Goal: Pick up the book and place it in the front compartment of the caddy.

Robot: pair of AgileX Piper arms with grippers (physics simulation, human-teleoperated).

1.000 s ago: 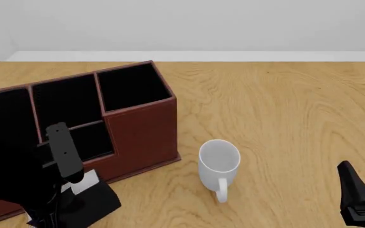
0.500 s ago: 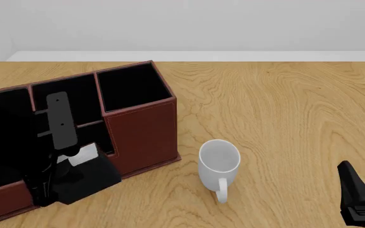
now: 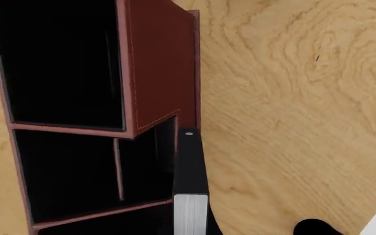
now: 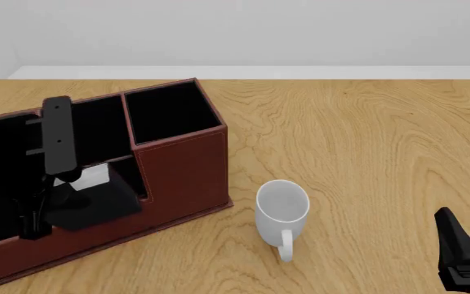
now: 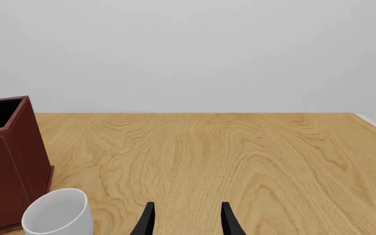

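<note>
While the left gripper (image 4: 59,190) grasps the book (image 4: 96,199), the book hangs tilted just below the fingers, toward 5 o'clock of them in the front view, white page edge up near the gripper. In the left wrist view the book (image 3: 190,196) runs straight out from the camera, over the low wall of the caddy (image 4: 182,162). It sits above the front compartment (image 4: 120,177), not clearly down inside. White mug (image 4: 283,208) stands on the table (image 4: 366,141) at 3 o'clock of the caddy, apart from it. Right gripper (image 5: 186,220) sits low at 4 o'clock, fingers parted, empty.
</note>
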